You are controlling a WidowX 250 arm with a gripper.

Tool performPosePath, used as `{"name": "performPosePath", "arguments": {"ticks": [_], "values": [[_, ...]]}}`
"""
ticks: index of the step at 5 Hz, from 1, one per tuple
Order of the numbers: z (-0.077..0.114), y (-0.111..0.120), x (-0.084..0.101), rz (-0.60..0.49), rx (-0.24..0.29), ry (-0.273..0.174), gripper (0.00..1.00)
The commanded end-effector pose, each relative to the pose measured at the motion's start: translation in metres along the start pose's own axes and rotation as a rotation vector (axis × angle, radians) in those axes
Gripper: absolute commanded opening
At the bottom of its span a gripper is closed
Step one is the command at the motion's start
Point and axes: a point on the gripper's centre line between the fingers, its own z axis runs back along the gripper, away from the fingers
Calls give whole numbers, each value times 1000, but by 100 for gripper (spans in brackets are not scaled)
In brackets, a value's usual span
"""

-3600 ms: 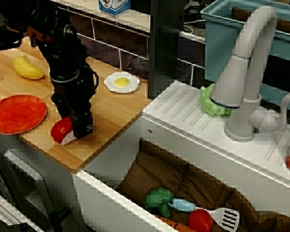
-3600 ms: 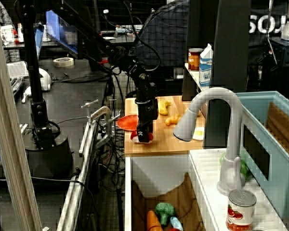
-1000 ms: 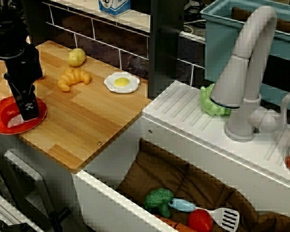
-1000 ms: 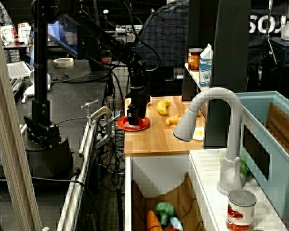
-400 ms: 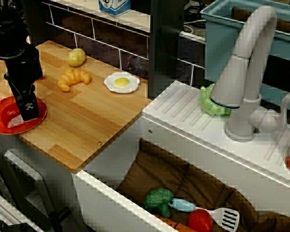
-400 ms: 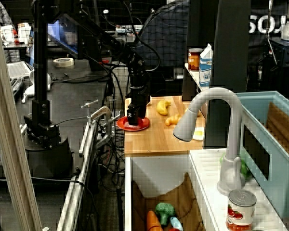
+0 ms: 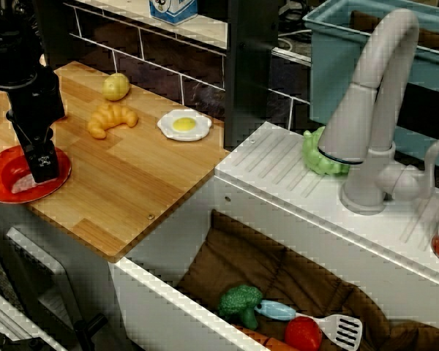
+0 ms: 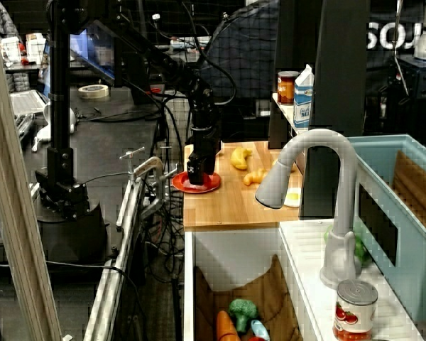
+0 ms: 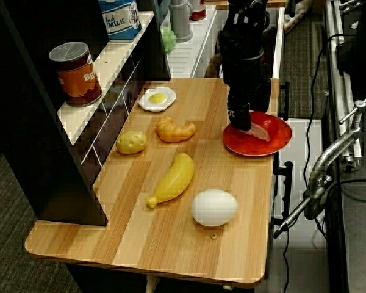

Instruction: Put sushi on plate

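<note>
Wooden counter (image 9: 189,220) holds many toys around the black robot gripper (image 9: 240,124), which points straight down onto the flat round red-orange plate (image 9: 279,141). Small toy sushi with a red top and white base (image 9: 264,130) lies on that plate, touching the gripper's tip. I cannot tell if the fingers are spread or pinching it, because the black arm hides them.

Beside the gripper, toward the wall, sit an orange toy croissant (image 9: 175,129), a yellow-brown toy potato (image 9: 132,142) and a white fried egg with a yellow yolk (image 9: 157,98). A long yellow toy banana (image 9: 172,179) and a smooth white egg (image 9: 214,207) lie well apart from it, nearer the counter's far end. Nothing stands between the gripper and the plate.

On the dark shelf above are a red-brown tin can (image 9: 77,72) and a blue and white milk carton (image 9: 119,18).

Farther from the gripper, the white sink (image 7: 278,194) has a brown lining, and in it lie a green toy broccoli (image 7: 240,303), a round red tomato (image 7: 303,333) and a white spatula with a blue handle (image 7: 316,320). A grey tap (image 7: 369,110) stands behind it.

Only the top view shows the sushi clearly; the sink view shows just a white bit (image 7: 20,183) under the gripper. The far view (image 8: 199,182) shows the plate at the counter's edge.
</note>
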Motion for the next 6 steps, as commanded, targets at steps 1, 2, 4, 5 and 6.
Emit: {"name": "performPosePath", "arguments": {"ticks": [1, 2, 4, 5, 6], "values": [[48, 3, 31, 20, -31, -33, 100], [99, -12, 46, 19, -93, -76, 100], [137, -37, 38, -22, -131, -130, 100], [137, -37, 38, -22, -131, -130, 100], [137, -37, 38, -22, -131, -130, 100]]}}
